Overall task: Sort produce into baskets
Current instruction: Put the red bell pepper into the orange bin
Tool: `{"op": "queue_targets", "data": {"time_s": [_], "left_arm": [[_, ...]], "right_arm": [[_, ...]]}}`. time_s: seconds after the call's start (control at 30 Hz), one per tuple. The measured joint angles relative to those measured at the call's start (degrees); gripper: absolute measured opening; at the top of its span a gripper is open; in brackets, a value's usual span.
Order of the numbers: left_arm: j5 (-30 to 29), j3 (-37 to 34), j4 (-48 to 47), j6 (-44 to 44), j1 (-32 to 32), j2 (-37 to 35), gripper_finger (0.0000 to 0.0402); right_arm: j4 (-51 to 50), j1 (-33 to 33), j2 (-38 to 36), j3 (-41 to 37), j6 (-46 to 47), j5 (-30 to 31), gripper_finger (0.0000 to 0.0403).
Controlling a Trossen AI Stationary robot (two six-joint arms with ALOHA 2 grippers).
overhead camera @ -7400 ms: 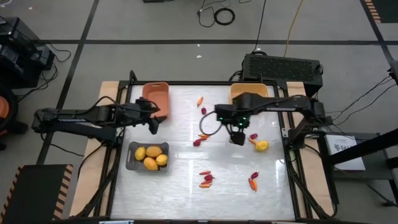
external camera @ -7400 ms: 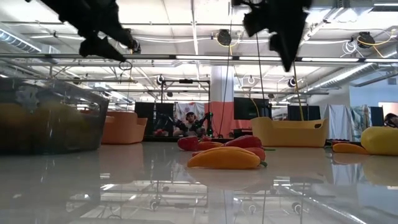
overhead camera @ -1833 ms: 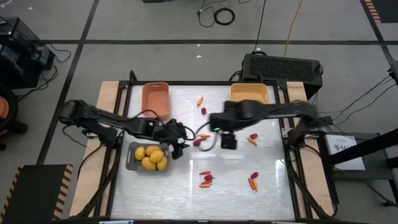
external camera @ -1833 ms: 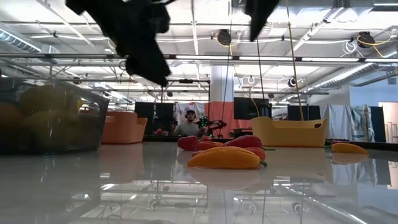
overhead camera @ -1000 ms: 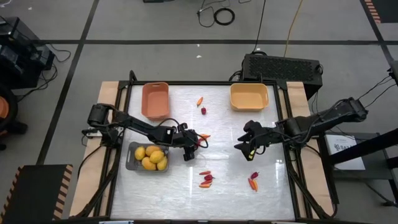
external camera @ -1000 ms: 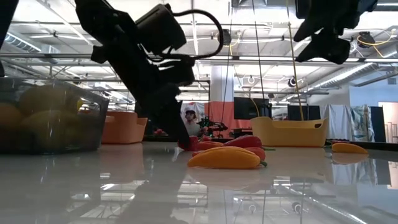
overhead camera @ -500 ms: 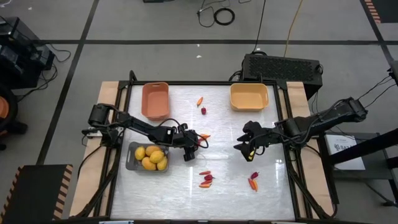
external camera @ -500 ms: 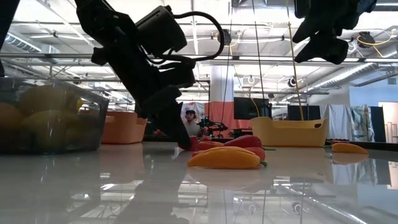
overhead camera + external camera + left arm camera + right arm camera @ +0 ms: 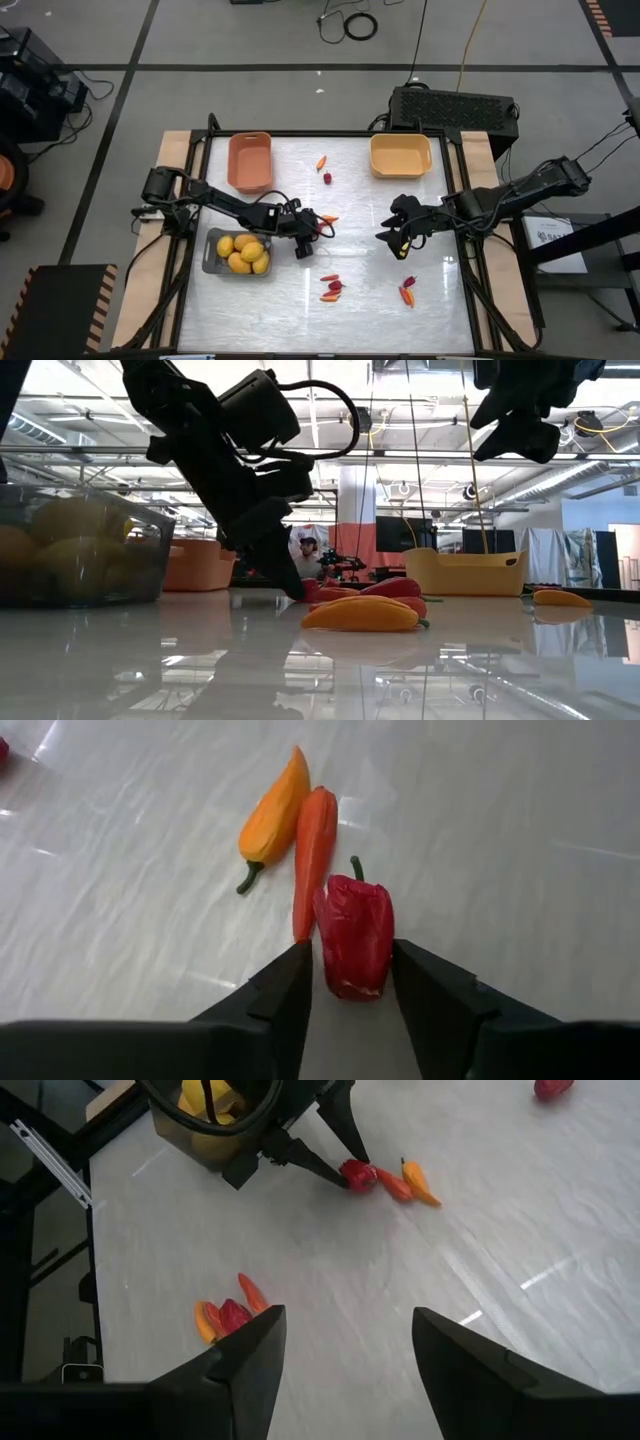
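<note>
Flanking red pepper point(image 9: 354, 937), left hand point(image 9: 350, 982); contact unclear.

Overhead, table-level, two wrist views; table point(image 9: 300, 320) shared.

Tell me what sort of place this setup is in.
Probably a robotics lab or workshop in an open industrial hall. The low view shows exposed ceiling pipes and a person at another station; the high view shows a taped concrete floor with loose cables.
</note>
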Motion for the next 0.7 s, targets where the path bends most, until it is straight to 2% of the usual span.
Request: {"op": "queue_targets", "data": {"time_s": [0.43, 0.57, 0.7], "left_arm": [[0.12, 2.34, -7.64, 0.03, 3.92, -11.29, 0.0105], [3.33, 2.4, -7.56, 2.1, 4.31, -12.1, 0.0108], [4.18, 2.4, -8.22, 6.82, 3.56, -10.06, 0.0138]], "right_arm": [[-0.46, 0.0, 0.02, 0.0, -1.11, 0.09, 0.021], [-0.46, 0.0, 0.02, 0.0, -1.72, 0.11, 0.021], [-0.44, 0.0, 0.02, 0.0, -2.14, 0.13, 0.021]]}}
